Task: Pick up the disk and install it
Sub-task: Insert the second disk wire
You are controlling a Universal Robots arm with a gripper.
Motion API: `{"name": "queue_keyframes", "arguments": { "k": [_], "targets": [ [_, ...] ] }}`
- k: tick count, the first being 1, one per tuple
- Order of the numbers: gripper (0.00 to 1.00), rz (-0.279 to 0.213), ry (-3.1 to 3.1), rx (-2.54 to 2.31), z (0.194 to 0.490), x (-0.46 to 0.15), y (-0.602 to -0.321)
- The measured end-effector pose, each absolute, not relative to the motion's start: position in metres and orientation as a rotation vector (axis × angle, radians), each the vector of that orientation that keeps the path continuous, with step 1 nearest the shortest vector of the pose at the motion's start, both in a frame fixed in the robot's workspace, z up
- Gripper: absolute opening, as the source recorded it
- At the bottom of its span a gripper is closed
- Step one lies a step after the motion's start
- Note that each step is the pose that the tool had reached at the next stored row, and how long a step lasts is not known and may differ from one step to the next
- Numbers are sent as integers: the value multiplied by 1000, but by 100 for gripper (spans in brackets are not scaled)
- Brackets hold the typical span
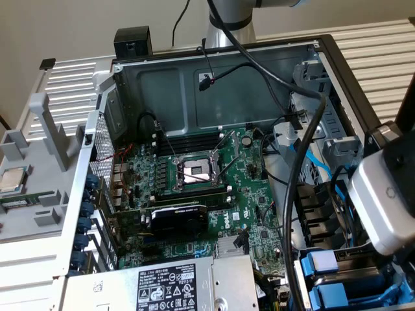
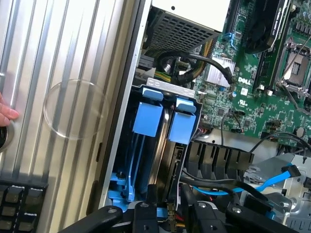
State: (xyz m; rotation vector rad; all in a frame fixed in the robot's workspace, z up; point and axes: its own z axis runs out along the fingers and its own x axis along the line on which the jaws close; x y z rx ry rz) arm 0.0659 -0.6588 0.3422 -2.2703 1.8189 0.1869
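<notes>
Exterior view: a ribbed aluminium tabletop (image 1: 65,91) stands before a plain beige wall (image 1: 78,26) and carries an open computer case (image 1: 227,65) of dull grey sheet steel. Inside lies a green motherboard (image 1: 249,194) with a bare square processor socket (image 1: 196,172) and a matt black graphics card (image 1: 178,220). At the near edge sits a grey power-supply box (image 1: 162,285) with a black-and-white label. Glossy black cables (image 1: 292,194) loop down on the exterior view's right, past the arm's smooth white wrist block (image 1: 382,201).

From the wrist view the grooved metal surface runs beside the case wall. A black keyboard (image 2: 22,199) rests on it, and a person's hand (image 2: 6,114) touches it at the edge. In the near corner of the case, on the exterior view's right, two blue plastic carrier fronts (image 2: 148,116) stand side by side in the drive bay. The disk (image 2: 163,155) stands on edge there, its silvery metal side showing between them. The gripper (image 2: 170,213), black and angular, hangs just over the carriers' end. Whether it has hold of anything I cannot tell.
</notes>
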Motion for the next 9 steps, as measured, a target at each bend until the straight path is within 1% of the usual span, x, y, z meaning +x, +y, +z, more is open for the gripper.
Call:
{"name": "queue_keyframes", "arguments": {
  "k": [9],
  "targets": [
    [33,194,1776,-2306,340,66,-656]
  ]
}}
